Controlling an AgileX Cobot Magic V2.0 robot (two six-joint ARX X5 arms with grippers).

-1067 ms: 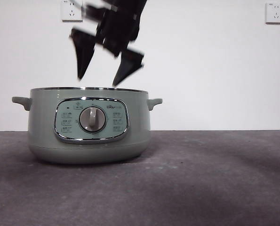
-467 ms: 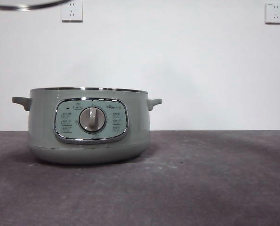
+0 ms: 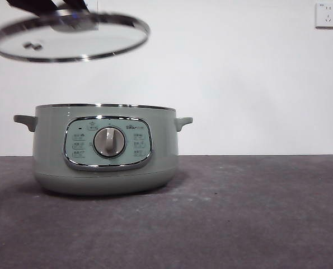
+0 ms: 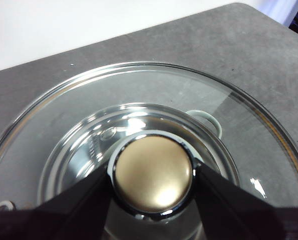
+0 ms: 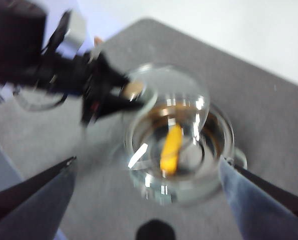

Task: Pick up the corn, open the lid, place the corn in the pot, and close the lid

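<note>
Nearest to us in the front view stands the pot [image 3: 106, 148] on the grey table [image 3: 239, 224], its dial facing us and its high wall hiding everything inside. Above it and off toward one side we see the lid [image 3: 69, 38] hanging in the air, tilted, well clear of the pot's rim; the arm carrying it is cut off by the top edge, so only dark bits show there. In the left wrist view we see the left gripper [image 4: 153, 176] clamped on the lid's knob [image 4: 153, 172], one black jaw pressed against each side, with the pot's inside dimly visible through the glass. The right wrist view is blurred, yet we can make out the corn [image 5: 171, 149] lying in the pot, partly under the lid's edge. The right gripper [image 5: 147, 172] looks down from high above the pot, its jaws spread wide and holding nothing.
</note>
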